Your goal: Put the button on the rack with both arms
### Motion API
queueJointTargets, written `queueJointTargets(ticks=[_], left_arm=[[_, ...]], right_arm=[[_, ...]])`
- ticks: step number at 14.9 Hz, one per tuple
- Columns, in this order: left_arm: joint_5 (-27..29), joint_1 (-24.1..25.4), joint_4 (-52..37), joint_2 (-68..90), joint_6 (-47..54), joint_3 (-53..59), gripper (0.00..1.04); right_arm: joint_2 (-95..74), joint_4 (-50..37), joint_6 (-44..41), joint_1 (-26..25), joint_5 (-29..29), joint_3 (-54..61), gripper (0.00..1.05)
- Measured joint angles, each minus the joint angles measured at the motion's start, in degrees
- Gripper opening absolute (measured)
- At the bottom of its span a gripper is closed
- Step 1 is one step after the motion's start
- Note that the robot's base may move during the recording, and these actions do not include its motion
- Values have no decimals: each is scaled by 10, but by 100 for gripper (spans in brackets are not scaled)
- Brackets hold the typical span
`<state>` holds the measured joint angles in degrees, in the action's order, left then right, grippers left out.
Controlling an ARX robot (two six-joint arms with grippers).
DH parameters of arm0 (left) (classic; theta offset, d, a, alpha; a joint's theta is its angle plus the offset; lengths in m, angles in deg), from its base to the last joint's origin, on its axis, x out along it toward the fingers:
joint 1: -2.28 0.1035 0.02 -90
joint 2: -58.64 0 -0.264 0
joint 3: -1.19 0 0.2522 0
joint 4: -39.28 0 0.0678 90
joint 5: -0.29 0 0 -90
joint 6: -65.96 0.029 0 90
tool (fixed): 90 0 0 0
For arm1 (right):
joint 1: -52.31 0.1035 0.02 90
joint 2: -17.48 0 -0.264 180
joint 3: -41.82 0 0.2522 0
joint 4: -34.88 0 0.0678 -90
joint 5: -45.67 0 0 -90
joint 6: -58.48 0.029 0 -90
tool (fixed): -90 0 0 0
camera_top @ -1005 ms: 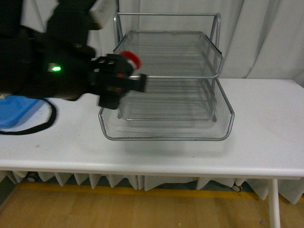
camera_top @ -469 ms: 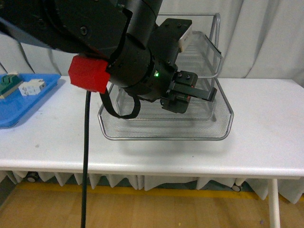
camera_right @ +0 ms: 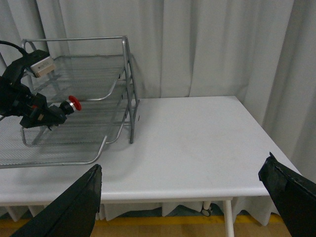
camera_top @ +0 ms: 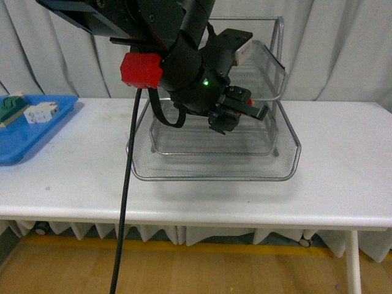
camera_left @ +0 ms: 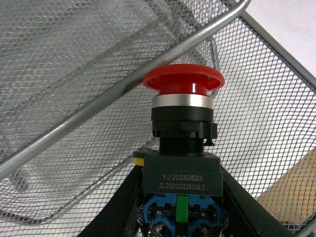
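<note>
Left tool (camera_left: 180,210) clamped on red-capped button (camera_left: 182,128) (blocky black body) amid silver mesh rack (camera_left: 59,49).

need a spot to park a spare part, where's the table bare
Bare: the table right of the rack, and the strip between rack and blue tray, with a cable hanging near. Crowded: inside the rack, where the left pincer holds the button.

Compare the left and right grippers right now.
The left gripper is shut on the button; the right gripper is open and empty. The left gripper reaches into the rack; the right gripper is well clear of it. Both have black fingers.
</note>
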<state>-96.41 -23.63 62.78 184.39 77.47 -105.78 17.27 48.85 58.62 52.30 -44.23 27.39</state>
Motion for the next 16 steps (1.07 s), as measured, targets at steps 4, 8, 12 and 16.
queueJointTargets(ticks=[4, 8, 12, 16], left_arm=[[-2, 2, 66, 52, 62, -47, 36], [3, 2, 70, 63, 70, -56, 36], [6, 2, 70, 69, 70, -69, 41], [-26, 23, -89, -154, 8, 142, 98]], right_arm=[[0, 0, 0, 0, 0, 0, 98], [0, 0, 0, 0, 0, 0, 98], [0, 0, 0, 0, 0, 0, 98], [0, 0, 0, 0, 0, 0, 98]])
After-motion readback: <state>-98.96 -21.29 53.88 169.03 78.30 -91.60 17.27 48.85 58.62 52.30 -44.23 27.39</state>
